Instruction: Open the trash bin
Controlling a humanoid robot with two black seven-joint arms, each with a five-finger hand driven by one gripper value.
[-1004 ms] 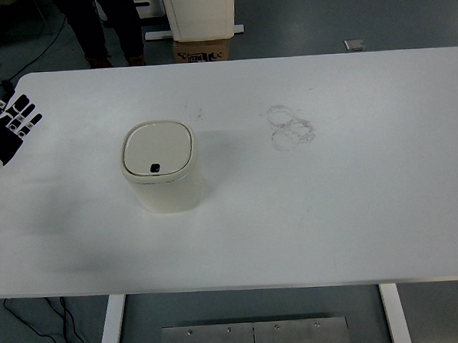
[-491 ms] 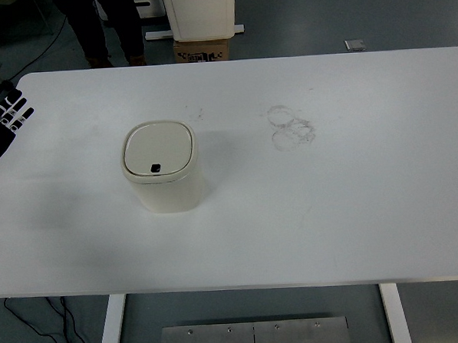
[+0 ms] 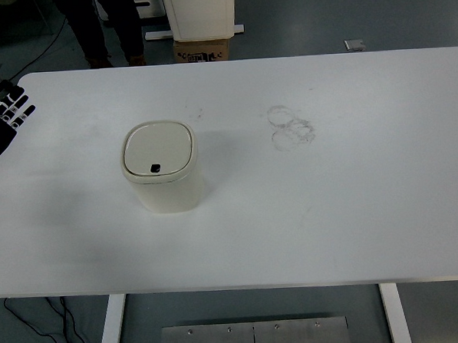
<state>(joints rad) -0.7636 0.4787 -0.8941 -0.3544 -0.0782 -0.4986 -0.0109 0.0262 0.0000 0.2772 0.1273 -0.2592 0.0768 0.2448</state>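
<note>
A: Where is the left hand [image 3: 2,118]?

B: At the table's [image 3: 369,210] far-left edge, partly cut off by the frame. Its fingers [image 3: 18,109] are stretched out and relaxed, spread a little, and they hold nothing.

A: And the bin [image 3: 162,166]?

B: Well to the right of that hand and a bit nearer the robot, standing upright on the table. Nothing touches it. Its lid [image 3: 158,148] lies flat and closed, with 1 small dark spot [image 3: 155,168] at the lid's near edge.

A: Anything past the bin?

B: Farther right from the hand, beyond the bin, faint ring marks [image 3: 290,127] smudge the tabletop. Behind the table, just right of the hand's line, a person's legs [image 3: 102,28] stand on the floor, and right of them sit a box [image 3: 202,50] and a white unit [image 3: 199,13].

A: The right hand?

B: Out of view.
</note>
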